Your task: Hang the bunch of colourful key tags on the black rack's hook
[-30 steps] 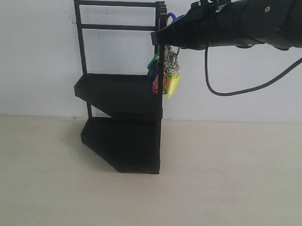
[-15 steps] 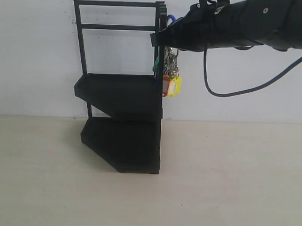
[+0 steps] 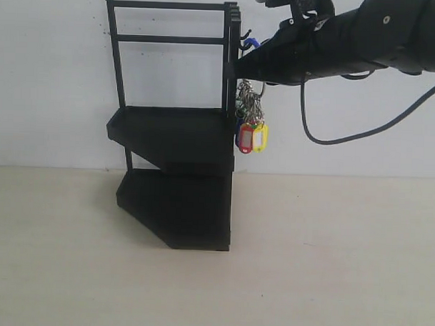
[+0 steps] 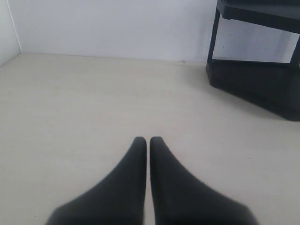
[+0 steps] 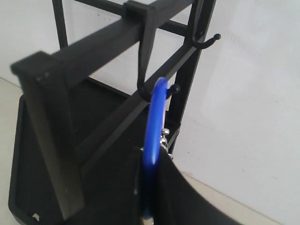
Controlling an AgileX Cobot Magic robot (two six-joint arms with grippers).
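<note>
Key tag bunch [image 3: 248,132] lower, poss. on hook [image 5: 142,70]

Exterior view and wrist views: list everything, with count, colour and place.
black rack: one, black, on the table against the wall.
hooks: two, black, on the rack's top bar.
colourful key tag bunch: one; blue loop, silver rings, red and yellow tags; hanging beside the rack's upper post, loop at a hook.
table: one, beige, under the rack.
wall: one, white, behind.
cable: one, black, under the right arm.
left gripper: one, black, shut, empty, over the table.
right gripper: one, black, shut on the bunch's loop.
</note>
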